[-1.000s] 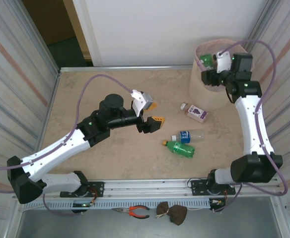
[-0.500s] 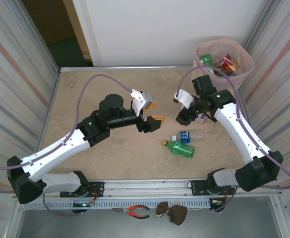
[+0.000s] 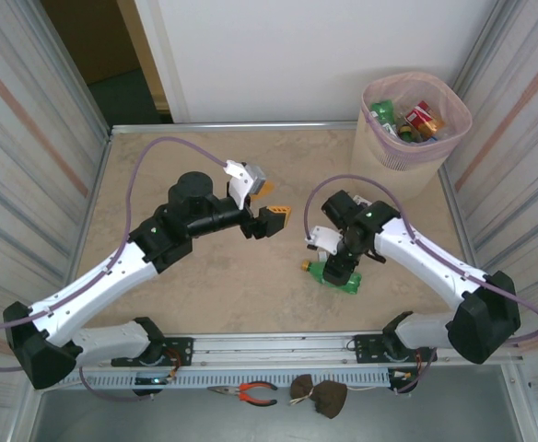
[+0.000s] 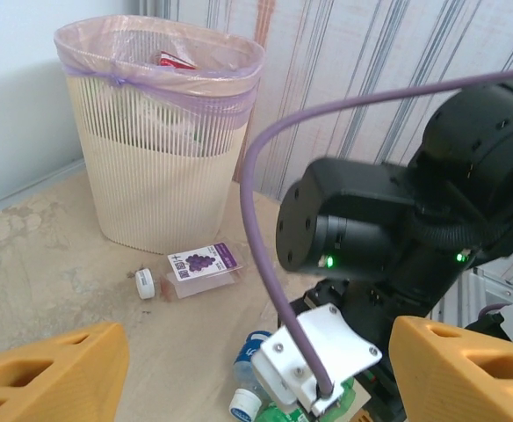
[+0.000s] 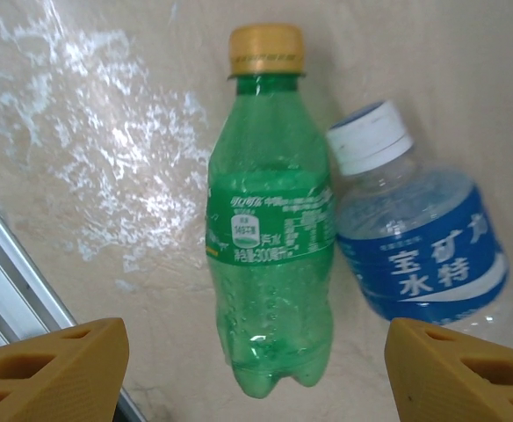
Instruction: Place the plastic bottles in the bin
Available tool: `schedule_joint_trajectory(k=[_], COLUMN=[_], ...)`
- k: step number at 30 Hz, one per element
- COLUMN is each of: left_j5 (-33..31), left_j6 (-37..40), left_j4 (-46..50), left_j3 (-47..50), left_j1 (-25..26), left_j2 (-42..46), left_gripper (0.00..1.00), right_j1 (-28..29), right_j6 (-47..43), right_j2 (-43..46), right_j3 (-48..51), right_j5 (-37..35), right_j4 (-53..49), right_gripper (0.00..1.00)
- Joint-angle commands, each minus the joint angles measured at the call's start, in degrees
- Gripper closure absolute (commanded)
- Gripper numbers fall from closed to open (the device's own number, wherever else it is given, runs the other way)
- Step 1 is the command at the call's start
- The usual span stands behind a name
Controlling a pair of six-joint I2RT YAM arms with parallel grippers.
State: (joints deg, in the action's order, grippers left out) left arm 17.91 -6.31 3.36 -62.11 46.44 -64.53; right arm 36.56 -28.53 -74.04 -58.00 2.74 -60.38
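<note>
The right gripper (image 5: 256, 369) hung with its jaws spread wide over the green bottle (image 5: 270, 220). Bare worktop (image 5: 107, 132) lay open along one side of it. On the other side, the blue-labelled bottle (image 5: 419, 246) lay right against it, crowding that gap.

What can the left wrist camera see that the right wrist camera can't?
Left wrist camera: the beige bin with its pink bag, a purple-label bottle lying on the table near its foot, and the right arm hanging over the table. Right wrist camera: the whole green bottle with its yellow cap, lying flat, and a metal rail at the table's edge. Both: the blue-label bottle with a white cap, and the tan table.
</note>
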Motion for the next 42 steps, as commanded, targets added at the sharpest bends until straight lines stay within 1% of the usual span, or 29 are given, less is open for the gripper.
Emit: schedule_joint_trajectory(k=[1, 6, 22, 31, 34, 37, 42], left_j5=[0.1, -0.2, -0.4, -0.3, -0.3, -0.5, -0.9], left_j6=[-1.2, -2.3, -3.7, -4.1, -4.4, -4.6, -4.9], left_j4=[0.3, -0.6, -1.1, -0.7, -0.6, -0.6, -0.4], left_j3=[0.5, 1.6, 1.6, 1.5, 1.4, 1.5, 1.8], left_j1=[-0.4, -0.5, -0.5, -0.4, -0.5, -0.4, -0.5], left_j2=[1.6, 2.5, 2.5, 3.0, 3.4, 3.7, 4.5], left_gripper=[0.22, 0.22, 0.23, 0.23, 0.23, 0.23, 0.23], right_j1=[1.1, 1.3, 2.3, 4.7, 5.7, 6.4, 6.7], right_j6=[3.4, 4.6, 7.8, 9.9, 10.6, 11.2, 12.6], right_j2=[-0.7, -3.4, -8.0, -12.6, -13.3, -13.7, -12.5], right_j3=[2.0, 3.7, 9.0, 9.2, 8.7, 7.9, 6.0], right_j5=[-3.3, -4.5, -1.2, -0.8, -0.6, 0.2, 1.4], right_j4=[1.7, 2.5, 9.3, 13.2, 13.7, 13.6, 13.1], right_gripper=[0.24, 0.23, 0.24, 0.31, 0.32, 0.37, 0.38])
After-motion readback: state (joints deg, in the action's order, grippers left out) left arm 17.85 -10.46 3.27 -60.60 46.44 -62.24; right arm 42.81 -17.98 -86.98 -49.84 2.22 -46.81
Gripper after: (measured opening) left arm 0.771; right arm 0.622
